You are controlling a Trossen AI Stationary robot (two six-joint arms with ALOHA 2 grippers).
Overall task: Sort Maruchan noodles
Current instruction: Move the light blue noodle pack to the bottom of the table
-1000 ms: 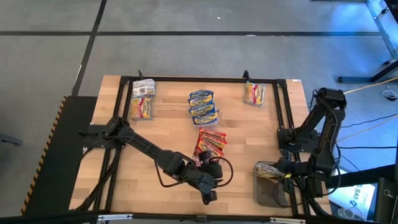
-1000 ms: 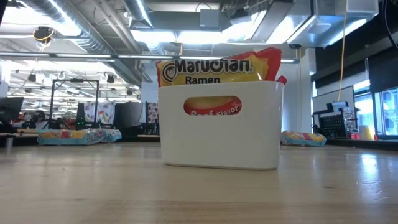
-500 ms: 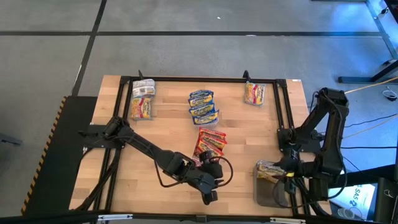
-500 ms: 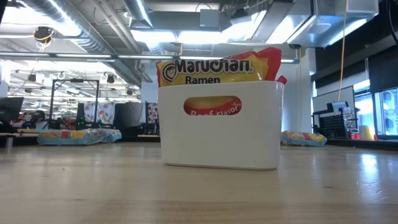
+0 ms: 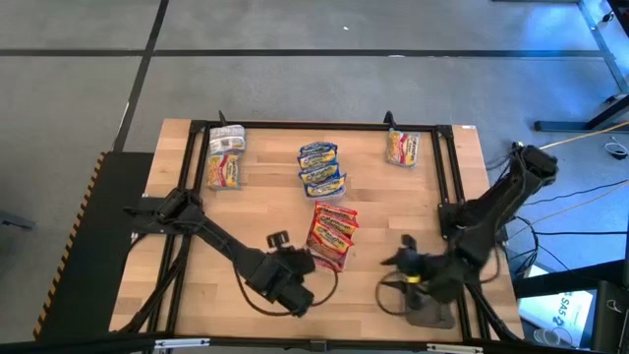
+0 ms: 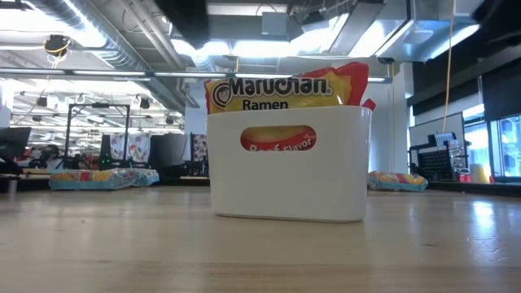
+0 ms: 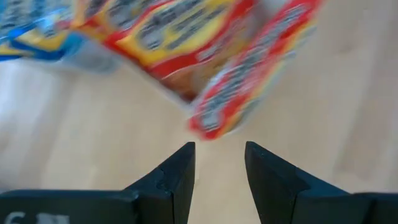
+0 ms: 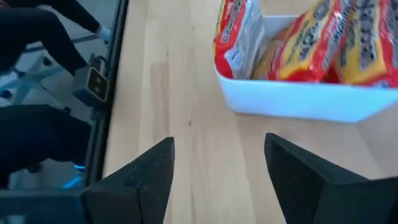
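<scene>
We look down on a wooden table [image 5: 246, 211] edged by a black frame, with both dark arms reaching over its near half. The left arm [image 5: 211, 236] stretches from the table's left side toward the middle, and its left gripper [image 5: 280, 239] sits just left of the white tray [image 5: 316, 258], its fingers [image 7: 177, 174] apart with nothing between them and bare wood beneath. The right arm [image 5: 491, 206] folds in from the right edge, and the right gripper [image 5: 401, 256] hangs over the wood between the white tray and the dark grey tray [image 5: 432, 313]; its fingers [image 8: 146, 174] also stand well apart and hold nothing. In the low view the white tray shows as a walled bin with an oval handle slot, and red-orange packets [image 5: 331, 228] marked Maruchan Ramen stand up above its rim. The right wrist view shows the same packets leaning inside the bin's white wall. The remaining Maruchan noodles lie in groups along the far half of the table: blue-yellow packets [image 5: 321, 167] stacked in the middle just beyond the white tray, silver-grey packets [image 5: 225, 157] at the far left, and one yellow and red packet [image 5: 402, 147] at the far right. The left wrist view shows a red-orange packet's edge just ahead of the fingertips, not touching them.
</scene>
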